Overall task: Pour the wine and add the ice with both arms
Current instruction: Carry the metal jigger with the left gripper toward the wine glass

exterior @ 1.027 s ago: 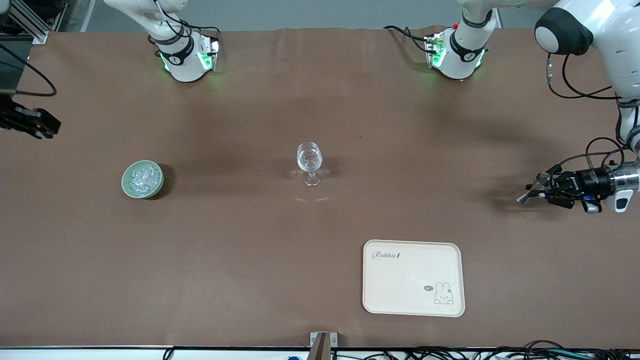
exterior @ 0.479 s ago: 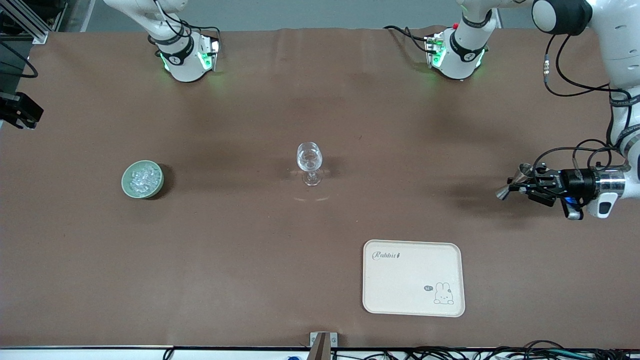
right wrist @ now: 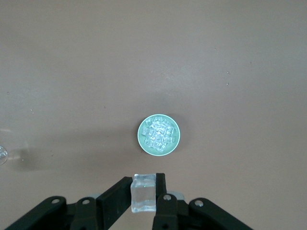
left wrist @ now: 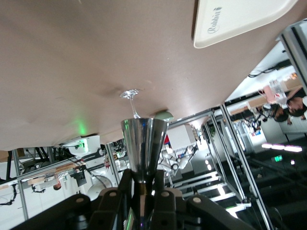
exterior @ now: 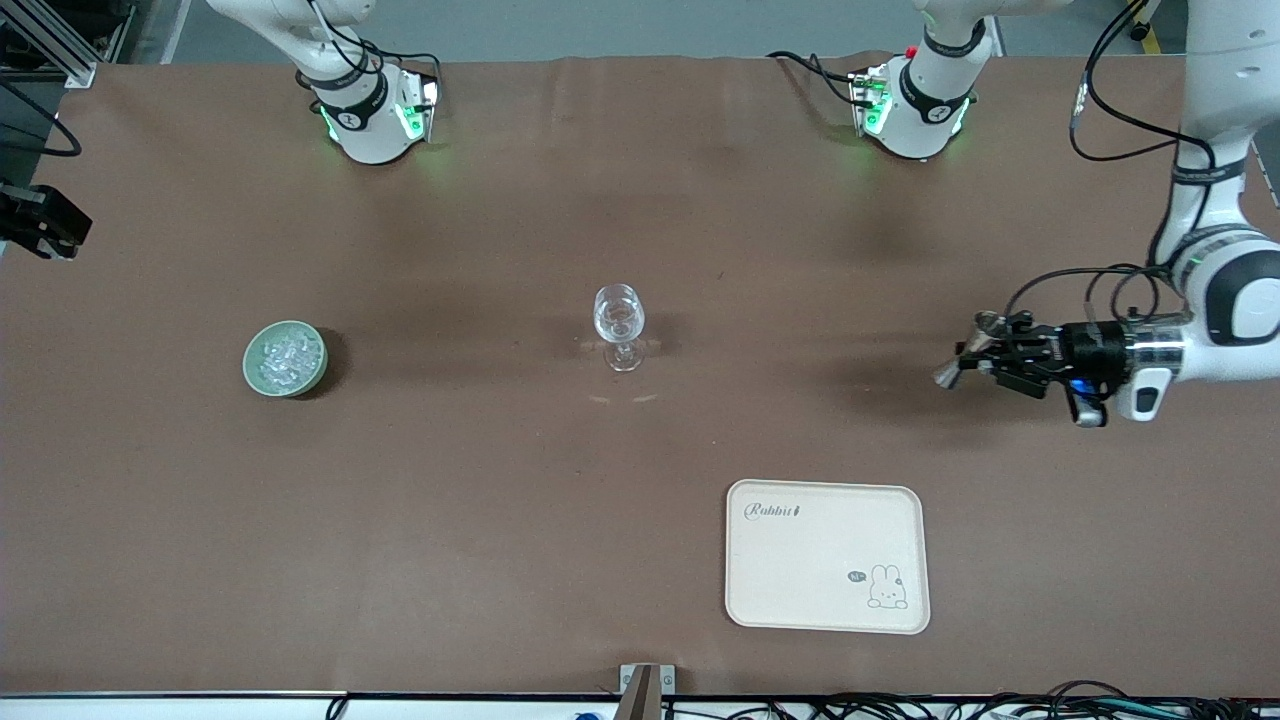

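My left gripper (exterior: 985, 352) is shut on the waist of a silver metal jigger (exterior: 945, 374) and holds it roughly upright above the table at the left arm's end. In the left wrist view the fingers (left wrist: 125, 184) clamp the jigger (left wrist: 144, 141). A clear stemmed glass (exterior: 620, 325) stands mid-table and shows in the left wrist view (left wrist: 130, 97). A green bowl (exterior: 250, 372) holds a heap of ice (exterior: 286, 356). My right gripper (exterior: 40, 222) is high at the right arm's end, shut on one ice cube (right wrist: 145, 192), above the bowl (right wrist: 144, 142).
A cream tray (exterior: 826, 556) with a rabbit print lies nearer the front camera, toward the left arm's end; its corner shows in the left wrist view (left wrist: 240, 21). The arm bases (exterior: 370, 115) stand along the table's top edge. A metal bracket (exterior: 645, 685) sits at the front edge.
My left gripper has carried the jigger in from the table's end toward the glass. My right gripper drew back toward the view's edge early on, then held still.
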`<act>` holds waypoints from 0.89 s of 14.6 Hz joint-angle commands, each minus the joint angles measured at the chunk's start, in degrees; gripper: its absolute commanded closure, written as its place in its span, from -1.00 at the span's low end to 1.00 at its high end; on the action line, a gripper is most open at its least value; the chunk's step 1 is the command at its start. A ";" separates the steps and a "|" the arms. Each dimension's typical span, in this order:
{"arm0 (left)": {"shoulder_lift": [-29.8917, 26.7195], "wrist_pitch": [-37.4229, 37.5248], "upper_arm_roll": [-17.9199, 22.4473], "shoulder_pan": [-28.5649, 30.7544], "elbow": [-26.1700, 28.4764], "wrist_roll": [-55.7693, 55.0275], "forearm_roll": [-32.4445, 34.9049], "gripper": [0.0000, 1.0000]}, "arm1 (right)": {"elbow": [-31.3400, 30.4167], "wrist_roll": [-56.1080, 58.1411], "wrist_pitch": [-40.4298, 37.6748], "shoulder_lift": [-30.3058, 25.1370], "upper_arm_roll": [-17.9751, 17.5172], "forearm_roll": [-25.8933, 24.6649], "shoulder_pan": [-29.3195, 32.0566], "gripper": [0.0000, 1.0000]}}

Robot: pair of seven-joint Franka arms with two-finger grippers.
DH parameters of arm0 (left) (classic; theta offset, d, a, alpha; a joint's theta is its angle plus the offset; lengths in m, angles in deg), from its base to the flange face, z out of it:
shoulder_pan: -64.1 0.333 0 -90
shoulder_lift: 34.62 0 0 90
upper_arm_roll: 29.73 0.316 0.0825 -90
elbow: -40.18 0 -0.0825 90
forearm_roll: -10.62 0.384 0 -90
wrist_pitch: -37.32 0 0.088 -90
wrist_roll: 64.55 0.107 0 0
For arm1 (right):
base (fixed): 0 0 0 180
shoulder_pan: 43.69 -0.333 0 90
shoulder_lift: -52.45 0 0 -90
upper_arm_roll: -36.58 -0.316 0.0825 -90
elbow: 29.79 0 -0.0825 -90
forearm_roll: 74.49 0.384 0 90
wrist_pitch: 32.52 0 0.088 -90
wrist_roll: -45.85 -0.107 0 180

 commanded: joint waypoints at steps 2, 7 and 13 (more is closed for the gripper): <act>-7.11 -10.76 -10.54 0.54 4.03 -11.70 0.89 0.99 | 0.31 -0.96 0.08 0.08 0.07 0.95 -0.13 0.93; -10.02 -22.46 -22.50 0.45 5.44 -21.46 1.24 0.99 | -0.21 -0.79 2.11 0.08 0.07 1.74 -0.04 0.93; -9.85 -33.26 -33.31 0.36 4.47 -32.01 5.90 0.99 | -0.21 -0.79 2.11 0.08 0.07 1.74 -0.04 0.93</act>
